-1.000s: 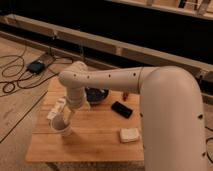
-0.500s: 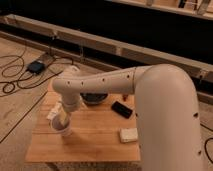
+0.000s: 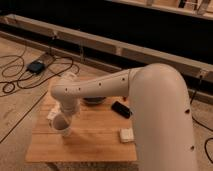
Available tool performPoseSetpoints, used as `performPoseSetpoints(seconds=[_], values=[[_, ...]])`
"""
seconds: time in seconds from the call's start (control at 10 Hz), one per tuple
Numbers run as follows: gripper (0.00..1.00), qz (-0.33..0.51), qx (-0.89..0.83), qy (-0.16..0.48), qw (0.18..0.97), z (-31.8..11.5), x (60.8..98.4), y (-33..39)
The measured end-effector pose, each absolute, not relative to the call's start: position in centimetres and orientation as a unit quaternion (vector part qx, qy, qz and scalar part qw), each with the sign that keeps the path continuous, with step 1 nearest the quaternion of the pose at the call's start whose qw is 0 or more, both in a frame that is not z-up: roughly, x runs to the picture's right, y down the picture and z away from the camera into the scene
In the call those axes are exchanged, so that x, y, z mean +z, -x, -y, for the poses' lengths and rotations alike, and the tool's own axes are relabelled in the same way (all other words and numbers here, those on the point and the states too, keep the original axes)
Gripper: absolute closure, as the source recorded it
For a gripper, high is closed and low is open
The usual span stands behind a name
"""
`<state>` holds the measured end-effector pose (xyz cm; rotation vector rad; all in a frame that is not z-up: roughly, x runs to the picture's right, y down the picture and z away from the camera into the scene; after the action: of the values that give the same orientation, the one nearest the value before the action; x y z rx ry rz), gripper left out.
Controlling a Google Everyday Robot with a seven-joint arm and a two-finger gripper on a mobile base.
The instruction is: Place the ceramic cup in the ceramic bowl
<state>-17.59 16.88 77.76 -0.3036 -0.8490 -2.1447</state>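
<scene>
Gripper (image 3: pixel 64 120) down on the ceramic cup (image 3: pixel 62 127) near the bench's (image 3: pixel 95 137) left edge, grip unclear; ceramic bowl (image 3: pixel 94 100) sits by the far edge, placing all left to do

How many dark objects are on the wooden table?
2. The ceramic bowl, far side, partly behind the arm; a flat black object right of it. The gripper is at the ceramic cup, left. The arm may hide more.
</scene>
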Motion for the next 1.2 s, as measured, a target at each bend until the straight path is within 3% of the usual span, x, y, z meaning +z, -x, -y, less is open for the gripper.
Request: performPoseSetpoints(seconds=[0.3, 0.4, 1.2], values=[[0.97, 0.335, -0.843, 0.111, 0.406, -15.4, 77.8, 17.5], [1.0, 0.335, -0.839, 0.107, 0.416, -14.1, 77.7, 16.9], [1.0, 0.346, -0.765, 0.09, 0.536, -2.1, 81.7, 7.6]])
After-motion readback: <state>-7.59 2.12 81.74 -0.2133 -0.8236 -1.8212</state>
